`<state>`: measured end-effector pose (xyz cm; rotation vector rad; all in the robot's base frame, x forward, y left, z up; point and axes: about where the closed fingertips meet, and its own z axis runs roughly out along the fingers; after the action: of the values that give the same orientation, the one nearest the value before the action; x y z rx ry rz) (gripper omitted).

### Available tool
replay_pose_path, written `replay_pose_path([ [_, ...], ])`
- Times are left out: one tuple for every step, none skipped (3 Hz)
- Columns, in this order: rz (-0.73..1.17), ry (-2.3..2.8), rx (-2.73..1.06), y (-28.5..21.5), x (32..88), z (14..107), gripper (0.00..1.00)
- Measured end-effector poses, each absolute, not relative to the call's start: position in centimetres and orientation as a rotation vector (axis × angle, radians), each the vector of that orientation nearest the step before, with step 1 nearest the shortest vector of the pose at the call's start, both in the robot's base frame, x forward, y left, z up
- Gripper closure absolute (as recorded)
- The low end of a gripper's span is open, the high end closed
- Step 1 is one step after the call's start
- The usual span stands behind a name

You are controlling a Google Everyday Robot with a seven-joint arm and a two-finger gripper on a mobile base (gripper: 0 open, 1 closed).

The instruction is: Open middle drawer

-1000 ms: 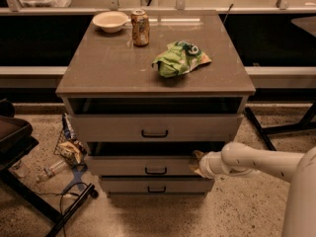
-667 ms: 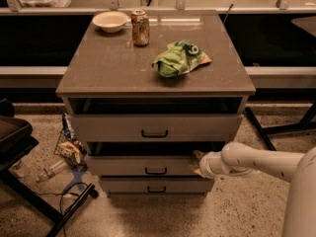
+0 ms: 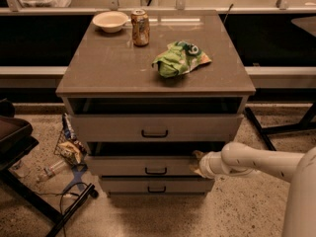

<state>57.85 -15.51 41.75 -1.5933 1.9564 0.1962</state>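
Black chair or stand framing is filling the 9 o'clock edge, and crumpled snack packets in a small wire basket are lying on the floor just beside the cabinet's left flank, out of any drawer's path. Moving right, the brown square-topped drawer cabinet is carrying a pale shallow bowl at its 11 o'clock corner, an orange-brown drinks can standing upright just beside it, and a crumpled green crisp bag lying toward 2 o'clock. None of these is overhanging the front edge, so pulling below should not be disturbing them. Under the taller top drawer, the wide, shallow grey-beige middle drawer is sitting with its small dark bar handle at centre and a dark gap above its front. I judge it to be standing out only a little. At 3 o'clock from that handle, the tan-tipped gripper is pressing at the front's upper right end rather than taking the handle, probably to hook the top lip. Whether it is spread or pressed together I cannot tell. Its white tubular arm is reaching in low and nearly level from 3 o'clock, suiting a straight pull toward 6 o'clock.
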Motion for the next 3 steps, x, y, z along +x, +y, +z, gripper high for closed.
replay_pose_path([
  [0.196, 1.956, -1.593, -15.50, 57.85, 41.77, 0.85],
  [0.197, 1.956, -1.593, -15.49, 57.85, 41.80, 0.61],
  [0.197, 1.956, -1.594, -15.48, 57.84, 41.81, 0.30],
])
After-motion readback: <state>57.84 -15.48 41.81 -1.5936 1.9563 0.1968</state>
